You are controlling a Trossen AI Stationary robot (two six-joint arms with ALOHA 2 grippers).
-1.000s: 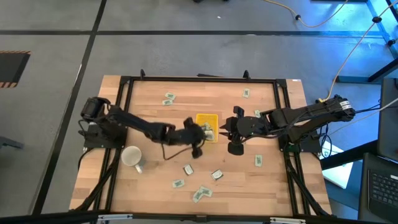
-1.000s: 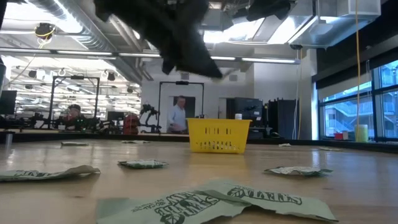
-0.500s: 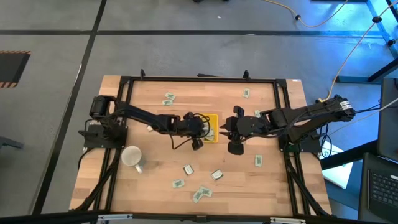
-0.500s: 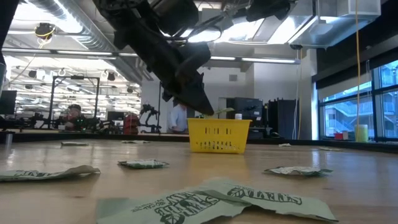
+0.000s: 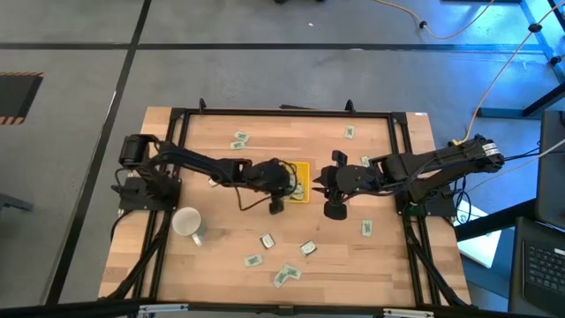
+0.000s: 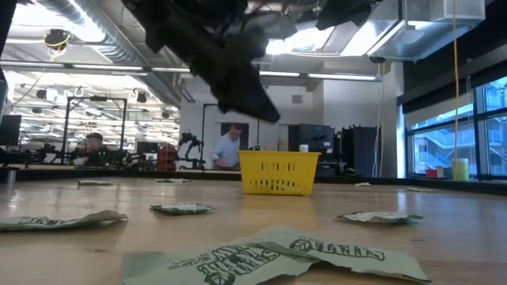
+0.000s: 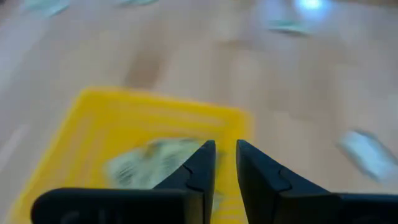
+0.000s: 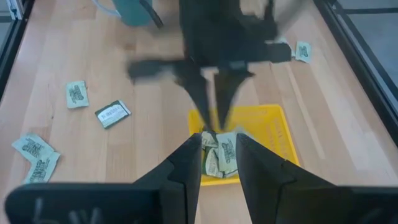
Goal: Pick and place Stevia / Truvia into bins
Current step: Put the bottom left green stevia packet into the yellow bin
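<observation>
The yellow tray (image 5: 298, 170) sits mid-table and holds a few white-green packets (image 8: 216, 159); they also show in the left wrist view (image 7: 152, 163). My left gripper (image 5: 284, 179) hangs above the tray's left part, fingers a little apart and empty (image 7: 225, 155); in the low view it is well above the tray (image 6: 279, 172). My right gripper (image 5: 320, 184) waits at the tray's right edge, its fingers (image 8: 219, 155) a little apart, pointing at the tray. Several more packets (image 5: 286, 274) lie flat on the wood.
A white mug (image 5: 187, 223) stands near the table's left front. Loose packets lie at the far left (image 5: 240, 140), far right (image 5: 350, 132), right (image 5: 366, 228) and in a group near the front (image 5: 267, 240). A black frame (image 5: 177, 115) borders the table.
My left gripper has moved toward the far edge over the tray, dipped to the tray's rim half a second ago, and has now risen well above it. My right gripper has kept still.
</observation>
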